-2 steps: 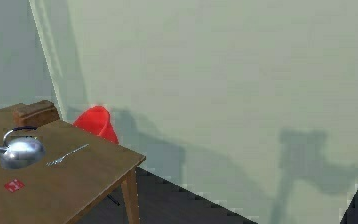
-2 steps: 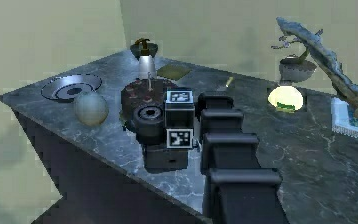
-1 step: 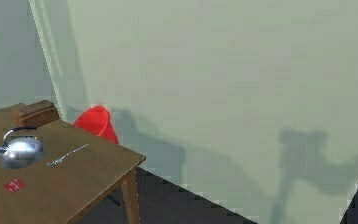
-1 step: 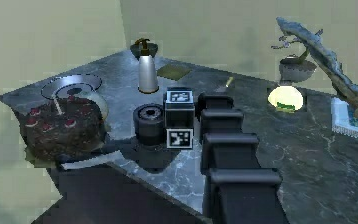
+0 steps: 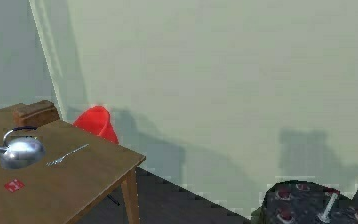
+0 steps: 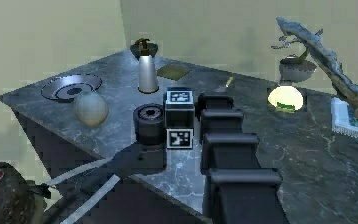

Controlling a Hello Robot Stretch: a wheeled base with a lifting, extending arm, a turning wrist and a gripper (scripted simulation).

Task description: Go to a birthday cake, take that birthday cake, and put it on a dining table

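A dark round thing with red and white bits lies low at the forward view's bottom right. A similar dark, red-flecked edge shows at the arm side view's bottom left. A brown wooden table stands at the forward view's left. My arm rises over a dark marble counter. The gripper points down-left past the counter's front. I cannot tell whether it holds anything.
On the wooden table are a silver kettle, a utensil and a brown box, with a red chair behind. The counter carries a round dish, a cream egg-shaped thing, a grey pump bottle, a potted plant and a yellow-green dome.
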